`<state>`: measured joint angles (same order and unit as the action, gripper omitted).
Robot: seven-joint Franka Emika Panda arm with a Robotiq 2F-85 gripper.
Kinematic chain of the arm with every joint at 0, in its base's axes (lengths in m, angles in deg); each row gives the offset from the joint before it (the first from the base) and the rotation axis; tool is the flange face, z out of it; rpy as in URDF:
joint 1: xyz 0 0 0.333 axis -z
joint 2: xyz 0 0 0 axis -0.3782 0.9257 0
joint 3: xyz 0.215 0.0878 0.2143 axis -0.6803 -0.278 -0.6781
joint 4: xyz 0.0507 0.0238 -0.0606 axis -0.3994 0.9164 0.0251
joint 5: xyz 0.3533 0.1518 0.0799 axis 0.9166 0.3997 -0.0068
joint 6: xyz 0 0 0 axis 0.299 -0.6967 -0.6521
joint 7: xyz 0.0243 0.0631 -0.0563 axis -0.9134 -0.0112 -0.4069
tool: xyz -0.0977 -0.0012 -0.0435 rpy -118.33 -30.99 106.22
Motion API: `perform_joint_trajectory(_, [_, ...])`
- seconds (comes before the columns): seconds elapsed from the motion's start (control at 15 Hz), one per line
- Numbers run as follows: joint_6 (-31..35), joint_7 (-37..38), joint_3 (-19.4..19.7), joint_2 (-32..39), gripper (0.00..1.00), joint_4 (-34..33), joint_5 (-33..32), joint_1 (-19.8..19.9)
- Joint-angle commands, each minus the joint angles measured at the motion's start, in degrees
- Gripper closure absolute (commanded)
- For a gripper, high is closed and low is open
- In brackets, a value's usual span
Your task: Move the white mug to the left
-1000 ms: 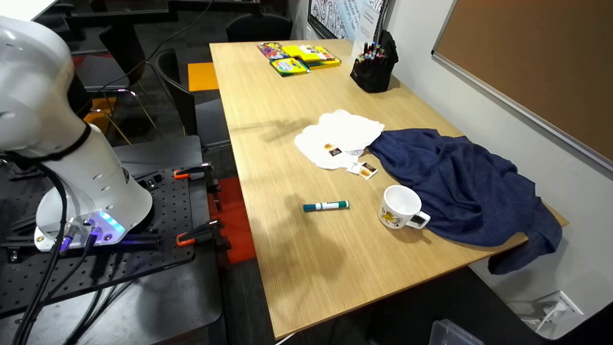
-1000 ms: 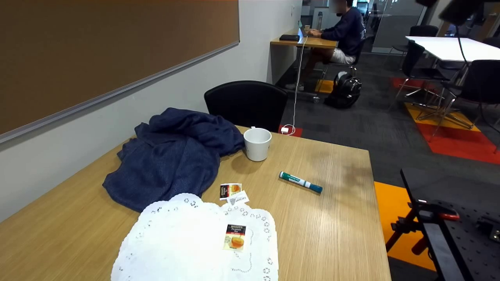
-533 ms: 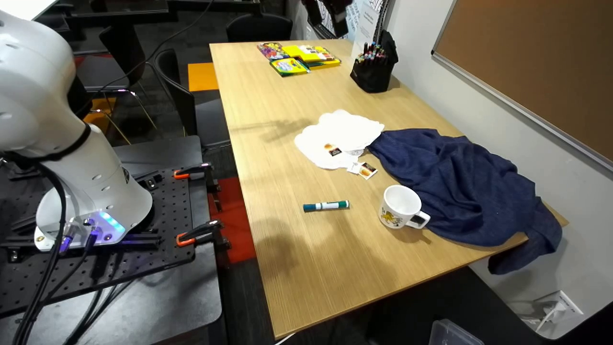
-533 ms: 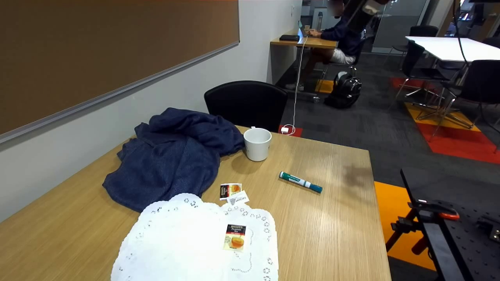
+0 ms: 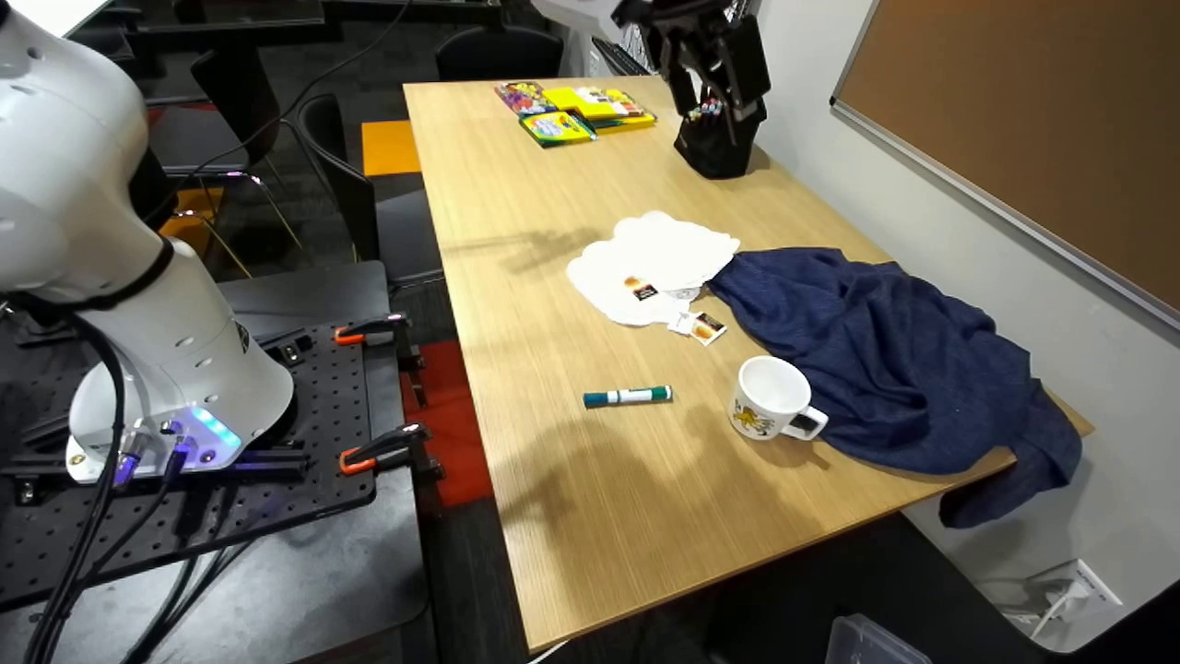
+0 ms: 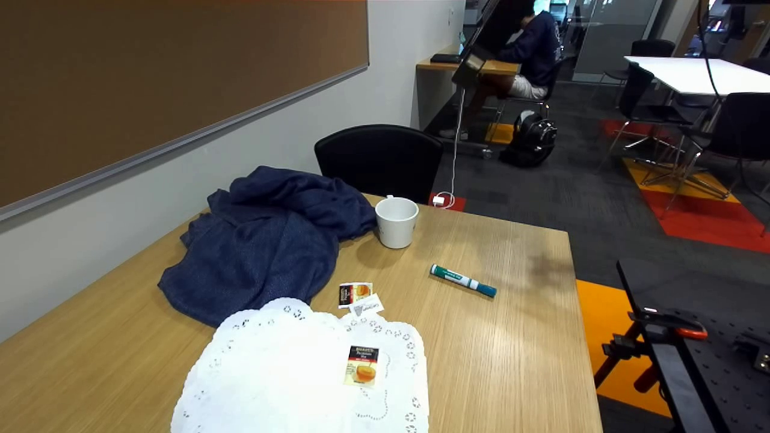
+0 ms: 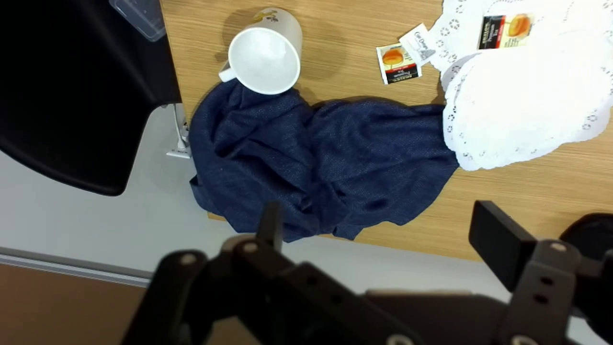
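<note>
Hovering wide and empty, hand (image 7: 384, 231) is hanging apart from white mug (image 5: 771, 400), which is sitting upright on surface (image 5: 535, 323) beside blue cloth (image 5: 894, 360), so apparently grasp, leftward move and release are all remaining.

Cloth (image 5: 885, 360) crowds mug (image 5: 772, 401); room toward marker (image 5: 629, 397).

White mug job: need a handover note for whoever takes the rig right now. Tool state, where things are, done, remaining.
Tool: open, raised, apart from the mug, holding nothing.
White mug: upright on the table beside the navy cloth; can't tell if they touch.
Green marker: lying on the table near the mug.
Done: no grasp yet.
Remaining: grasp the mug, move it left, release.
</note>
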<state>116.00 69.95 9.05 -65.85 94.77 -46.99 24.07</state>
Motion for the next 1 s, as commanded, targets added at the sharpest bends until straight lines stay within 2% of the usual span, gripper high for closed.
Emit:
perform_joint_trajectory(0.0, [3.0, -2.0, 0.97, 6.42, 0.0, -2.78, 1.1, 1.03])
perform_joint_trajectory(0.4, [3.51, -0.06, 1.8, 14.0, 0.0, -5.38, 0.6, 3.63])
perform_joint_trajectory(0.47, [2.94, -0.08, 0.98, 11.3, 0.0, -3.33, 0.39, 3.31])
perform_joint_trajectory(0.93, [3.21, 1.49, 1.22, 15.65, 0.0, -6.5, -0.04, 4.46])
